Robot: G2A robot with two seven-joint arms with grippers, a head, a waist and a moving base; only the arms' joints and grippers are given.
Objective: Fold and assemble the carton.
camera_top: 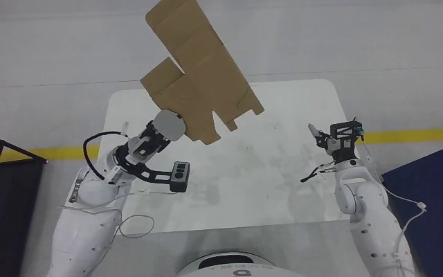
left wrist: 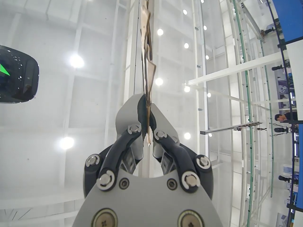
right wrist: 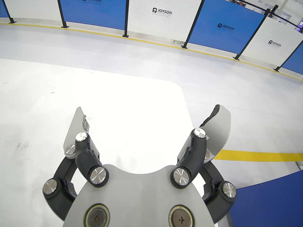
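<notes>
Left tool [left wrist: 148, 109] clamped tight on the carton [camera_top: 197, 73], pads pinching the near edge of the board, jaws almost together with only the cardboard between. Right tool [right wrist: 149, 113] spread wide, nothing in it, hanging over the right side of the counter [camera_top: 277, 180] near its right edge, well apart from the carton. Carton is a plain brown corrugated blank, flat and unassembled. It shows several panels joined by crease lines, a stepped outline, a short flap on the left side and small notched tabs along the lower right edge. It is held up in the air, clear of the counter, over the far left part and reaching out past the far edge. In the left wrist view it is edge-on: a thin, slightly wavy strip rising from the pads, layers parting a little partway up. Counter is white with rounded corners, with faint scuffs and dark specks on the top. Floor around it is pale grey, and a yellow line [camera_top: 408, 136] runs across it on both sides of the counter. A dark blue area lies at the right beside the right arm. Farther out, a curved fence of blue and white panels [right wrist: 163, 8] on black posts. Overhead, white roof framing with rows of round ceiling lights [left wrist: 76, 60].
</notes>
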